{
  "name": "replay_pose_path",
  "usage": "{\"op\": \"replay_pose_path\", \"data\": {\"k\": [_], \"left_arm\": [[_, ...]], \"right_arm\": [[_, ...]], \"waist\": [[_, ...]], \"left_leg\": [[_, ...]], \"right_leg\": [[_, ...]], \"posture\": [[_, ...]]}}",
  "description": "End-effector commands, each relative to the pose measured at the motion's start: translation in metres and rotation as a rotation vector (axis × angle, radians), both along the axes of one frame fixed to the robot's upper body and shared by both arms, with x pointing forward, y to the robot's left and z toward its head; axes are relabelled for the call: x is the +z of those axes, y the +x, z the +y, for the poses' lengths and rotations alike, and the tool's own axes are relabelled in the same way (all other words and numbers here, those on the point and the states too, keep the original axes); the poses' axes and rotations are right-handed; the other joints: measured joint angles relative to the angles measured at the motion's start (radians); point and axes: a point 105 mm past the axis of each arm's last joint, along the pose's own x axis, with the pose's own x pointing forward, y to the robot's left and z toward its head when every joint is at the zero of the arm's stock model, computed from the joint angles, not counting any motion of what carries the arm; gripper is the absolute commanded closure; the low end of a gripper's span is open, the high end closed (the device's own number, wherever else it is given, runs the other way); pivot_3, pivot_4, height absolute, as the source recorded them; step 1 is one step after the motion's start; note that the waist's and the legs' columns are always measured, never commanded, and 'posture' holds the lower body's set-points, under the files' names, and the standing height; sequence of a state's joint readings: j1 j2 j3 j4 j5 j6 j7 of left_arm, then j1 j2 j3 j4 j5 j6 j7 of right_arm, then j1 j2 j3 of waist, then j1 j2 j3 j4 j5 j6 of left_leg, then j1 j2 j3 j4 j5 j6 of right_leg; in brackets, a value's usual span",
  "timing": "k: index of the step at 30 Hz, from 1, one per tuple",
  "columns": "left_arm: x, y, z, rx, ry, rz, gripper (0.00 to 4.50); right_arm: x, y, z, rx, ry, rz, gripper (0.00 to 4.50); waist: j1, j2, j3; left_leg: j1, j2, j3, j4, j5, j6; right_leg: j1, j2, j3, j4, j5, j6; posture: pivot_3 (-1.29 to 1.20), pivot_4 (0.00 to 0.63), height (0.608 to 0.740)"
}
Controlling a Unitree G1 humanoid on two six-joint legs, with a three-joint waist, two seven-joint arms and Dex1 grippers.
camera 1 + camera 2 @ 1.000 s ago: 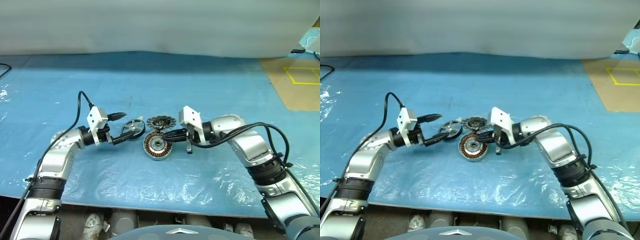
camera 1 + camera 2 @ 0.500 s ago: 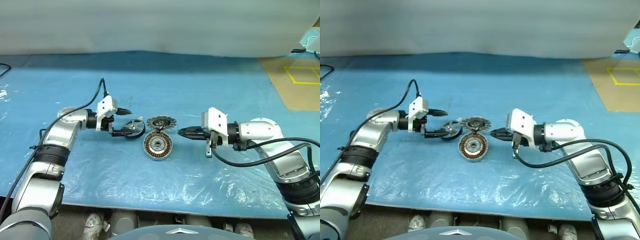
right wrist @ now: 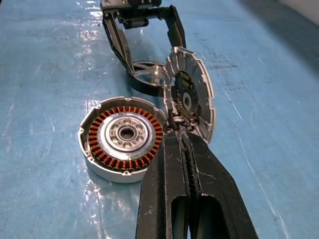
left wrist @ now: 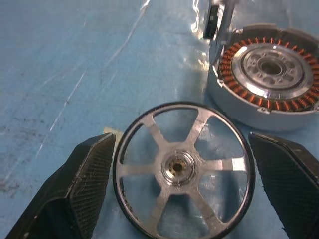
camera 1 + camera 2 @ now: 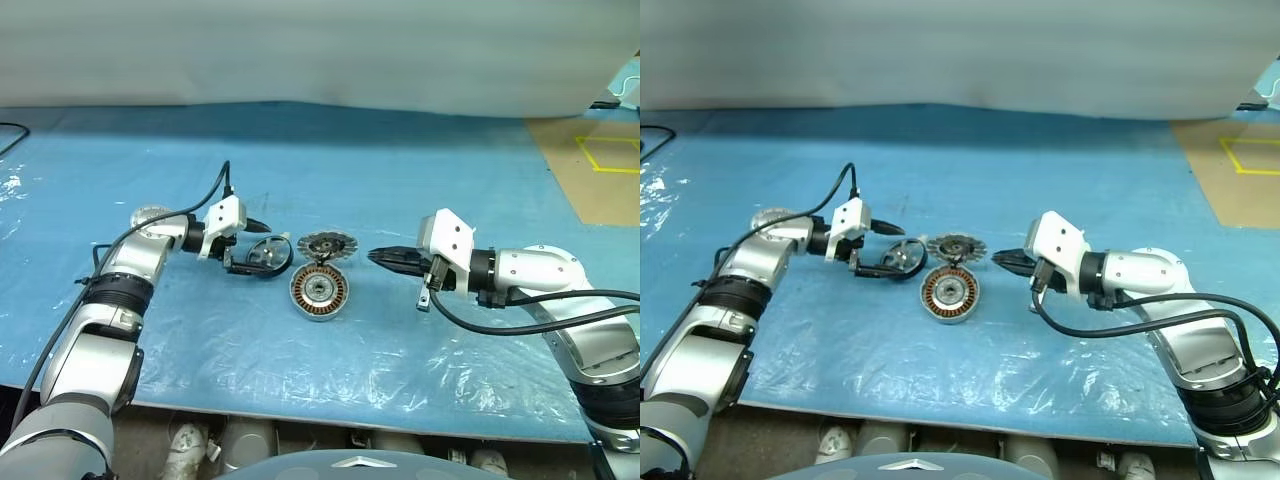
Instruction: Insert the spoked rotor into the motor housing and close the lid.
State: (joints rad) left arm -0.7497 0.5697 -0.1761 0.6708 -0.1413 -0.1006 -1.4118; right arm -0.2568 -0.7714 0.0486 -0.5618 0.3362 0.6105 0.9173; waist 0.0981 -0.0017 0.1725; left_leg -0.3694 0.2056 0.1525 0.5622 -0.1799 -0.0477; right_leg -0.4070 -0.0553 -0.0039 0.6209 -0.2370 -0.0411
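On the blue sheet [image 5: 330, 180] the motor housing [image 5: 318, 291] lies open, its copper windings bare and nothing inside. We see the lid [image 5: 326, 245] propped on edge behind it. The spoked rotor [image 4: 183, 169] lies flat between our left gripper's [image 5: 252, 247] spread fingers, ungripped. Our right gripper [image 5: 386, 258], clenched empty, has pulled back from the housing; rotor's rim is partly hidden.

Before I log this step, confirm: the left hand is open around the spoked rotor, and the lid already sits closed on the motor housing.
Not quite: the lid stands on edge beside the motor housing, whose windings lie uncovered in the right wrist view. The left hand is open around the spoked rotor.
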Motion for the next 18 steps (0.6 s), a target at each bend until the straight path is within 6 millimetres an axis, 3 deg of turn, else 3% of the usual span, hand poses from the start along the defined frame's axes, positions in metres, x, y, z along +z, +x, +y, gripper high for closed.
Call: {"op": "replay_pose_path", "data": {"k": [1, 2, 5, 8, 18], "left_arm": [[0.022, 0.004, -0.001, -0.02, -0.031, -0.062, 0.0], [0.022, 0.005, 0.0, -0.021, -0.027, -0.062, 0.0], [0.03, 0.004, 0.002, -0.051, -0.031, -0.054, 0.61], [0.031, 0.008, 0.003, -0.046, -0.004, -0.09, 1.59], [0.024, 0.005, 0.002, -0.158, 0.124, -0.05, 1.59]], "right_arm": [[0.008, -0.002, -0.003, -0.002, 0.006, -0.027, 4.48], [0.008, -0.002, -0.003, -0.002, 0.005, -0.026, 4.48], [0.006, -0.003, -0.003, 0.003, 0.0, -0.018, 4.5], [0.005, -0.003, -0.003, -0.001, 0.002, -0.014, 4.5], [0.007, -0.001, -0.002, -0.008, 0.025, -0.006, 4.5]], "waist": [[-0.001, 0.0, 0.0], [-0.001, 0.0, 0.0], [-0.001, 0.0, 0.0], [-0.001, 0.0, 0.0], [0.001, 0.0, 0.0]], "left_leg": [[0.0, 0.0, 0.0, 0.0, 0.0, 0.0], [0.0, 0.0, 0.0, 0.0, 0.0, 0.0], [0.0, 0.0, 0.0, 0.0, 0.0, 0.0], [0.0, 0.0, 0.0, 0.0, 0.0, 0.0], [0.0, 0.0, 0.0, 0.0, 0.0, 0.0]], "right_leg": [[0.0, 0.0, 0.0, 0.0, 0.0, 0.0], [0.0, 0.0, 0.0, 0.0, 0.0, 0.0], [0.0, 0.0, 0.0, 0.0, 0.0, 0.0], [0.0, 0.0, 0.0, 0.0, 0.0, 0.0], [0.0, 0.0, 0.0, 0.0, 0.0, 0.0]], "posture": [[0.0, 0.15, 0.74], [0.0, 0.15, 0.74], [0.0, 0.15, 0.74], [0.0, 0.15, 0.74], [0.0, 0.15, 0.74]]}}
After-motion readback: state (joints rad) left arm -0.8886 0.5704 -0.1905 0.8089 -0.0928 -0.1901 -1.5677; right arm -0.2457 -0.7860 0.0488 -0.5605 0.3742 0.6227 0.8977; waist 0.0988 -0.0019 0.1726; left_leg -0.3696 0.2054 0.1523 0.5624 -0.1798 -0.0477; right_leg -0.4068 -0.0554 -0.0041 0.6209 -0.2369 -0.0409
